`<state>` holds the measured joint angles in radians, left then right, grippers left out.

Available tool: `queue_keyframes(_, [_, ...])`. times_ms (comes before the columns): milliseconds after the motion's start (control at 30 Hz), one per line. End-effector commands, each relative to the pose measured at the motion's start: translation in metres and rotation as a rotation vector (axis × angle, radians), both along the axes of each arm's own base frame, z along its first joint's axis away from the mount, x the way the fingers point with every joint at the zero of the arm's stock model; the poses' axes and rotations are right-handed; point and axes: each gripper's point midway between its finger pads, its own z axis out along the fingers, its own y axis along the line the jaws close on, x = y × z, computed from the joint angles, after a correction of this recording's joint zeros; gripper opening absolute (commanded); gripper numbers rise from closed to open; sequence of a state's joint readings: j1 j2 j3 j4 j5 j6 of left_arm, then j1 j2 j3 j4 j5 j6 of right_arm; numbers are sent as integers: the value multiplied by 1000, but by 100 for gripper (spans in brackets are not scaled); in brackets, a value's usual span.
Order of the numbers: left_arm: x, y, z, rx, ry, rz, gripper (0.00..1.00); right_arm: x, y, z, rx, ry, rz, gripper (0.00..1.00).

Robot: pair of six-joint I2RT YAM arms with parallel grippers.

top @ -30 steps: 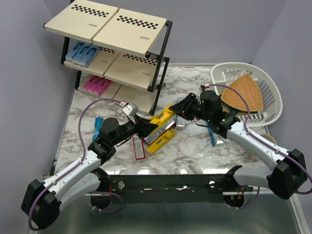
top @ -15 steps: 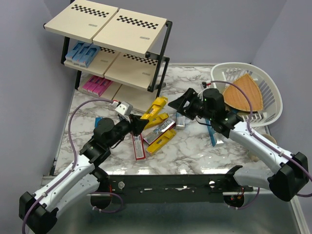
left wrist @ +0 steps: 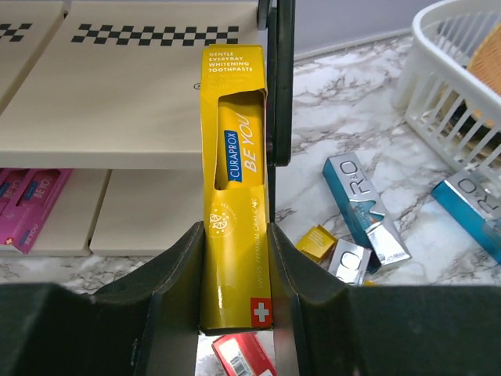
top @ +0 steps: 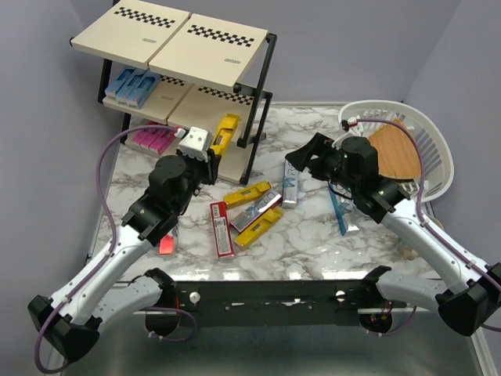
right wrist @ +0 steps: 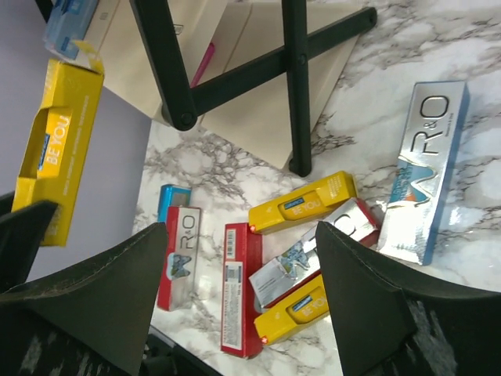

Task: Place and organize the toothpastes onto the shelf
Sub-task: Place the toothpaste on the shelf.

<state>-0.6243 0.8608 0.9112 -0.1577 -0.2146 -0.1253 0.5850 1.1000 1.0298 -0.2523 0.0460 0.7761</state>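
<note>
Though some toothpastes (top: 131, 84) sit on the shelf (top: 211, 47), many lie loose — left gripper (left wrist: 235, 235) clamps a yellow box (left wrist: 235, 157), right gripper (right wrist: 235, 270) gapes empty.

Bright yellow toothpaste box (left wrist: 235, 188) with blue label stripe, beige boards with black-and-white checkered strips on black-framed shelf (top: 168, 35), pink boxes (top: 153, 139), light blue boxes (top: 131, 86), silver-teal box (top: 291, 188), red box (top: 221, 229), white basket (top: 435, 149), grey-veined white marble table (top: 313, 243)
</note>
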Motion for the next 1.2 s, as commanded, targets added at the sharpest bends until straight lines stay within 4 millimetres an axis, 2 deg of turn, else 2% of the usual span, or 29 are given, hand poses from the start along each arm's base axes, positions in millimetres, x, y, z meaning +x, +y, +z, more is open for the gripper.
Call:
queue_keyframes(0, [38, -1, 22, 39, -56, 45, 33, 4, -25, 13, -112, -81, -58, 85])
queue_keyframes(33, [50, -7, 12, 54, -30, 40, 33, 4, -28, 15, -128, -95, -60, 85])
queue_keyframes(100, [68, -7, 27, 20, -49, 41, 33, 3, -33, 19, -142, -118, -68, 85])
queue_keyframes(133, [79, -11, 22, 20, -38, 36, 33, 2, -36, 19, -163, -130, -66, 85])
queue_keyframes(167, [85, -11, 26, 12, -47, 38, 33, 3, -39, 20, -172, -137, -74, 85])
queue_keyframes(200, [94, -12, 37, -17, -93, 33, 33, 2, -41, 20, -180, -146, -77, 85])
queue_keyframes(233, [103, -15, 30, -20, -86, 27, 34, 1, -44, 22, -196, -161, -78, 85])
queue_keyframes(300, [113, -19, 35, -49, -116, 13, 36, 1, -48, 21, -208, -170, -85, 85])
queue_keyframes(333, [121, -21, 26, -44, -101, 8, 37, 0, -50, 20, -222, -178, -81, 85])
queue_keyframes(400, [130, -22, 28, -43, -125, 11, 39, -2, -52, 20, -231, -185, -81, 85])
queue_keyframes(433, [137, -21, 20, -35, -119, 15, 40, -2, -54, 19, -246, -194, -78, 85])
queue_keyframes(533, [145, -23, 23, -50, -146, 12, 42, -4, -59, 18, -269, -206, -81, 85])
queue_keyframes(700, [156, -29, 14, -60, -138, 2, 49, -7, -64, 12, -281, -208, -93, 86])
queue_keyframes(833, [161, -31, 5, -57, -120, 2, 62, -8, -65, 8, -282, -202, -93, 86])
queue_keyframes(967, [159, -36, -1, -61, -103, -26, 67, -8, -65, 7, -290, -202, -90, 86])
queue_keyframes(1167, [146, -23, -1, -89, -116, 19, 67, -8, -66, 4, -300, -199, -85, 86])
